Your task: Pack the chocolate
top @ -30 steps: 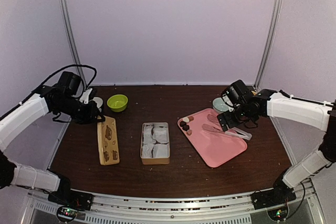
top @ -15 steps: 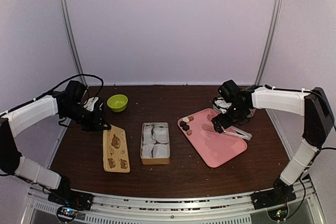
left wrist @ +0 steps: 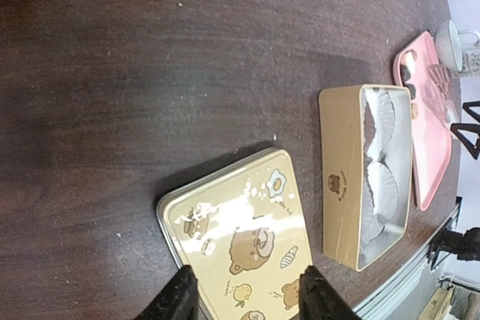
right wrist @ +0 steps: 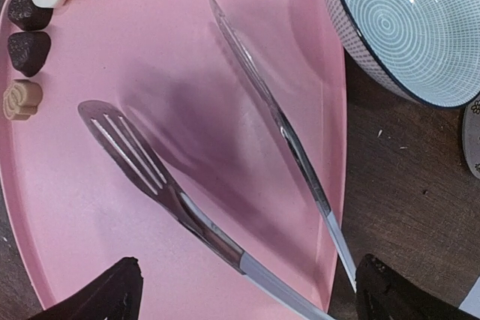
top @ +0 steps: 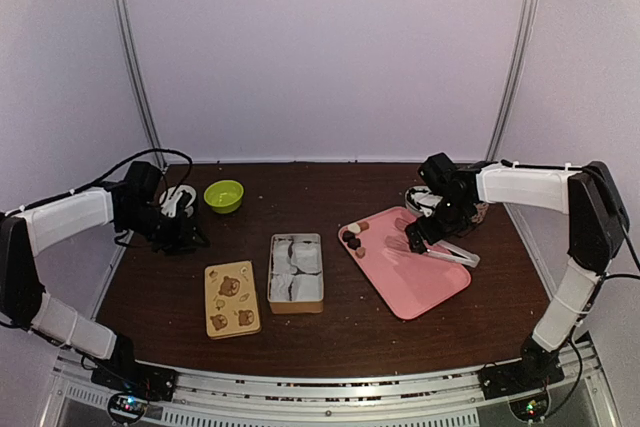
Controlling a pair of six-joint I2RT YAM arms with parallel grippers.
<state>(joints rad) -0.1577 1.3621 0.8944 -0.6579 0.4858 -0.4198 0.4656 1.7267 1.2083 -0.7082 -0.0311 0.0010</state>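
**Both Jaws Open, Chocolate on the Pink Tray**

From its base at the near edge of the counter [top: 150,287], the left arm [top: 70,217] bent outward and then reached in towards the back left. Its wrist hung low over the dark wood. Its jaws stood apart and held nothing. In the left wrist view the two black fingertips [left wrist: 176,301] framed the near end of the lid [left wrist: 240,237].

That tan lid [top: 232,299], printed with bears, lay flat on the counter nearest the front. It was clear of the jaws and just left of the tin [top: 296,272]. The tin sat uncovered, with white paper cups inside.

The right arm [top: 520,187] rose from its base, folded at the elbow and stretched leftward over the pink tray [top: 420,282]. Its jaws were spread wide and empty above a pair of metal tongs [right wrist: 187,215] lying on the tray.

The chocolate [top: 352,237] sat in a small cluster at the tray's far left corner, beyond the tin. It consisted of two dark brown lumps [right wrist: 28,50], a white one, a caramel-coloured one and a pale swirled piece.

Farther back stood a green bowl [top: 224,195] on the left. A blue-patterned bowl [right wrist: 409,28] touched the tray's right rim.
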